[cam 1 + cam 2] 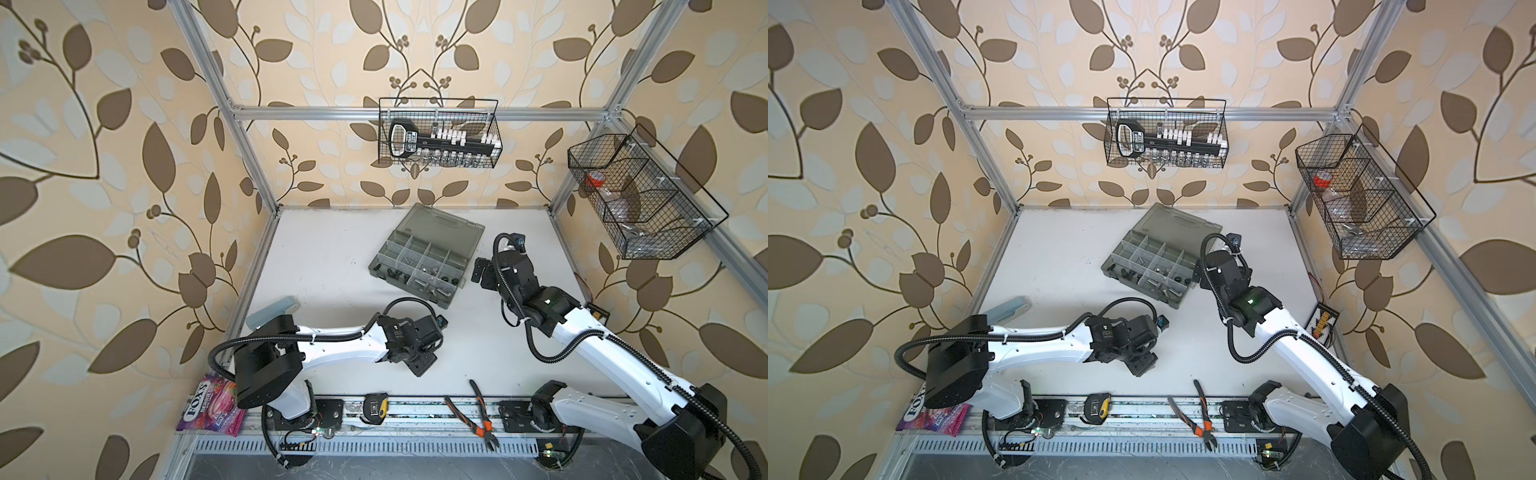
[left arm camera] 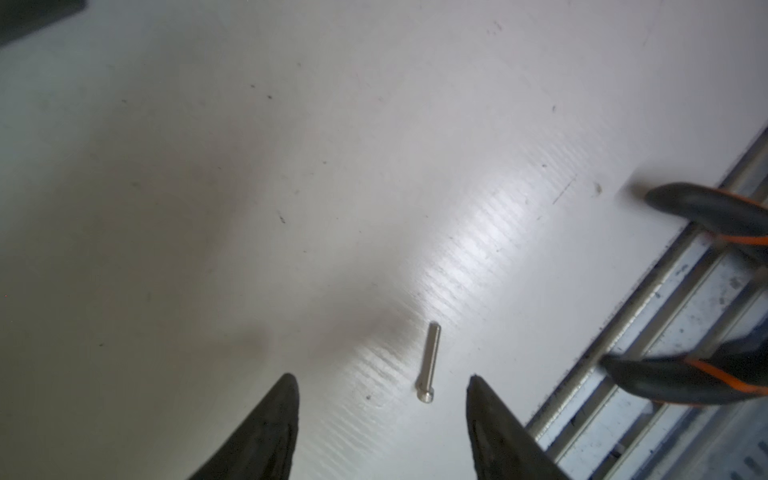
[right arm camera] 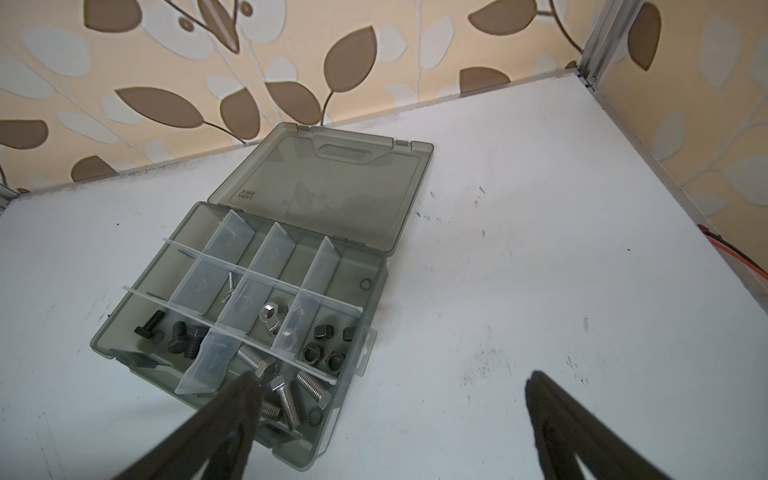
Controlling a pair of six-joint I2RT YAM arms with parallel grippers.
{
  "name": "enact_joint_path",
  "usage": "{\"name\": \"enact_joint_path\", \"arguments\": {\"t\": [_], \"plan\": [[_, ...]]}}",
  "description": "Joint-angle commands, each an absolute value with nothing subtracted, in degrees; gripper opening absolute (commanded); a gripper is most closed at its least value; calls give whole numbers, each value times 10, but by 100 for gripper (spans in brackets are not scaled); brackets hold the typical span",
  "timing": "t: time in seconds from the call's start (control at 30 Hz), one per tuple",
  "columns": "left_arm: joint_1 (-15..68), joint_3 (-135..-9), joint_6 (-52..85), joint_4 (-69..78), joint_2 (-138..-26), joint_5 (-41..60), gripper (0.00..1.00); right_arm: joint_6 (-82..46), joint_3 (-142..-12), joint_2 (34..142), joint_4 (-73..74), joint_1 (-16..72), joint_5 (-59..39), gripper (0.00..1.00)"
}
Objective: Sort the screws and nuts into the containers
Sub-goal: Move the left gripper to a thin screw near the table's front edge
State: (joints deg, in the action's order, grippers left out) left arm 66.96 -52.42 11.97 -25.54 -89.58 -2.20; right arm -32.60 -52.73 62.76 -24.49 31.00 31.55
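Screw (image 2: 430, 361) on the table (image 2: 291, 166), between the spread fingers of the left tool (image 2: 384, 395).
It lies loose, nearer one finger, touching neither; pliers (image 2: 706, 208) lie just beyond that finger. The right tool (image 3: 392, 380) is spread wide, holding nothing, one fingertip over the open box (image 3: 332, 183), where bolts (image 3: 286, 399) and nuts (image 3: 320, 357) sit in separate compartments.

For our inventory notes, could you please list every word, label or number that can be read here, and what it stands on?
"FOX'S": on the sweets bag.
"BERRIES": on the same bag, under the brand name.
White label on the black tool in the back wire basket: too blurred to read.
Small print on the box lid: upside down and too small to read with certainty.
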Motion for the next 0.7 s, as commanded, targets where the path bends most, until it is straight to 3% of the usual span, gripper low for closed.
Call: {"name": "enact_joint_path", "arguments": {"t": [0.0, 0.67], "plan": [[690, -553, 109, -273, -913, -34, 62, -330, -518, 631, -260, 311, 331, 100], [718, -579, 114, -295, -964, -62, 43, -329, -524, 642, -262, 310, 331, 100]]}}
